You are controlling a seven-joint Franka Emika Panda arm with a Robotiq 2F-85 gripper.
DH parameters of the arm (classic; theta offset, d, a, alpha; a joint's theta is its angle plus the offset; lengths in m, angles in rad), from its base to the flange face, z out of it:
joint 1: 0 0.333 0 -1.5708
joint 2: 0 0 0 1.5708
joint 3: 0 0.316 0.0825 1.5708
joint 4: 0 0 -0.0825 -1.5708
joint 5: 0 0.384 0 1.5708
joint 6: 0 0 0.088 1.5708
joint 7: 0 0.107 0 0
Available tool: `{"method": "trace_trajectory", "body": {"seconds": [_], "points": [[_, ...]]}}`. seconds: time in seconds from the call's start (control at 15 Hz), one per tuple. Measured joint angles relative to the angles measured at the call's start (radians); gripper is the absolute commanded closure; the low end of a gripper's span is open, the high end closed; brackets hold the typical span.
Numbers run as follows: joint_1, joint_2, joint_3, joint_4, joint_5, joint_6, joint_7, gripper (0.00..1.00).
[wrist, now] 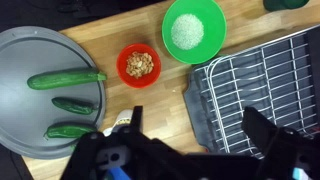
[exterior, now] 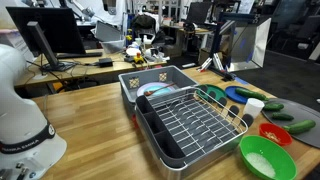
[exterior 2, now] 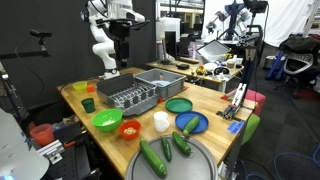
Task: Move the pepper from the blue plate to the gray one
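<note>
Gripper (wrist: 192, 118): jaws wide apart, held nothing, touched nothing | pepper (exterior 2: 189, 126): on blue plate (exterior 2: 202, 120), right of centre | gray plate (wrist: 20, 60): left of wrist view

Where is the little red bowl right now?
In the wrist view, the red bowl sits near the middle. The gray plate is just to its left, and the green bowl is above it to the right.

Pepper (exterior 2: 186, 125): small, dark green, glossy, lying flat on the blue plate (exterior 2: 199, 119). Blue plate round, flat, bright. Gray plate (exterior 2: 203, 166): round, dark, flat, just beside the blue plate, not touching it.
</note>
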Motion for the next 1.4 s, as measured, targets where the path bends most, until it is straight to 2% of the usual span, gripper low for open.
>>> {"method": "trace_trajectory", "body": {"seconds": [0.93, 1.4], "points": [[-0.001, 0.001, 0.0, 0.0, -0.001, 0.001, 0.0, 0.0], [-0.024, 0.099, -0.038, 0.017, -0.084, 0.119, -0.067, 0.0]]}}
